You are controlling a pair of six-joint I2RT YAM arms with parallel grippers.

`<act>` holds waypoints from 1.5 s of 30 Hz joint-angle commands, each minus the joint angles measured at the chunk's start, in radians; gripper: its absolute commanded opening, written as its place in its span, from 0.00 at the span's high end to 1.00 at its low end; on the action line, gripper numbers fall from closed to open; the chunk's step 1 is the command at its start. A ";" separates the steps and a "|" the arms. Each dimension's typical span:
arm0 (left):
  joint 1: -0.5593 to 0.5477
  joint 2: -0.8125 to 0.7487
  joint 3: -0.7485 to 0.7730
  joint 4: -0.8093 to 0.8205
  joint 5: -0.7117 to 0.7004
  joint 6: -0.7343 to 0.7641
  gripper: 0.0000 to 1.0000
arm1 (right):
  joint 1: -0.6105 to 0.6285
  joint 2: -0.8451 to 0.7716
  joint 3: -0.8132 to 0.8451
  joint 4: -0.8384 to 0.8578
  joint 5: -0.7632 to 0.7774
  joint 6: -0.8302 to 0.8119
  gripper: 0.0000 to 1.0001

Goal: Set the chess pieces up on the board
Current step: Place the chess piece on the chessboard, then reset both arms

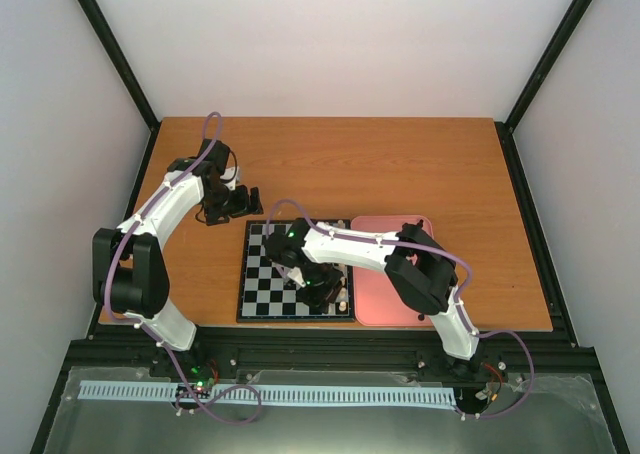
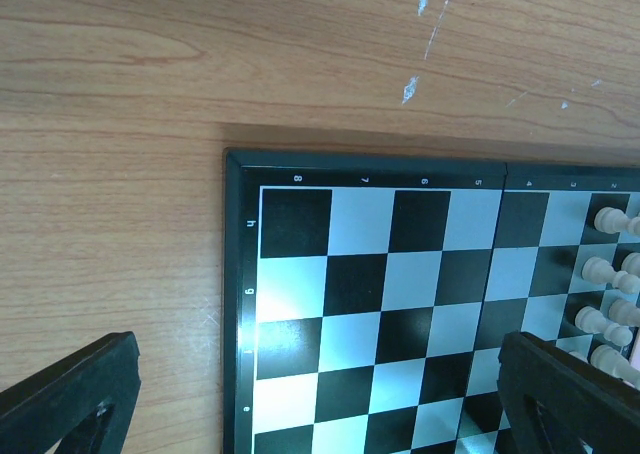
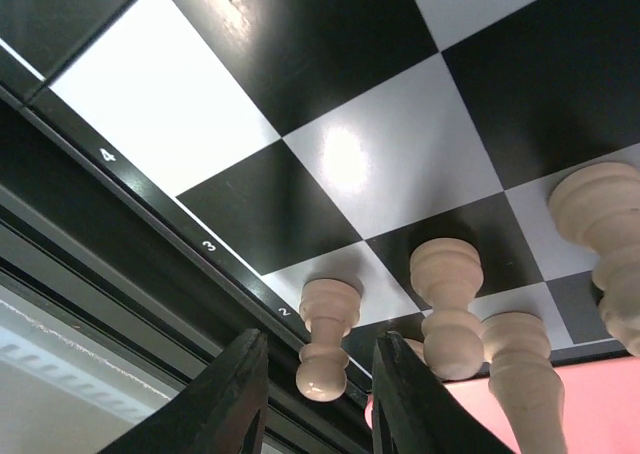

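The board point(image 1: 262, 292) lies at the near middle of the table. My right gripper point(image 1: 322, 288) hangs low over its near right part. In the right wrist view its fingers point(image 3: 228, 404) stand open on either side of a cream pawn point(image 3: 328, 346) standing on a white square by the "2" mark, with gaps on both sides. More cream pieces point(image 3: 448, 309) stand just beside it. My left gripper point(image 1: 232, 204) is open and empty beyond the board's far left corner. In the left wrist view point(image 2: 318, 374) it looks down on bare squares point(image 2: 360, 284), with cream pieces point(image 2: 604, 270) at the right edge. No black pieces show on the board.
A pink tray point(image 1: 392, 302) lies against the board's right side and shows as a pink patch in the right wrist view point(image 3: 595, 409). The right arm point(image 1: 360, 246) stretches across the board's far right part. The black frame rail point(image 1: 330, 354) runs along the near edge.
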 commanded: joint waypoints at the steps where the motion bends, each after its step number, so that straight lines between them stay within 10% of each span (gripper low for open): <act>1: -0.007 0.008 0.042 0.000 0.002 -0.004 0.00 | 0.004 -0.030 0.044 -0.020 0.011 -0.006 0.68; 21: -0.007 0.006 0.038 0.000 0.002 -0.006 0.00 | -0.065 -0.292 0.027 -0.027 0.094 0.131 0.59; 27: -0.007 0.001 0.043 -0.005 -0.003 -0.005 0.00 | -0.232 -0.402 -0.138 0.128 0.073 0.250 0.39; 30: -0.007 -0.001 0.048 -0.009 -0.005 -0.005 0.00 | -0.333 -0.474 -0.226 0.236 0.044 0.301 0.01; 45: -0.007 -0.006 0.104 -0.041 -0.020 0.000 0.00 | -0.502 -0.499 -0.311 0.396 0.051 0.320 0.00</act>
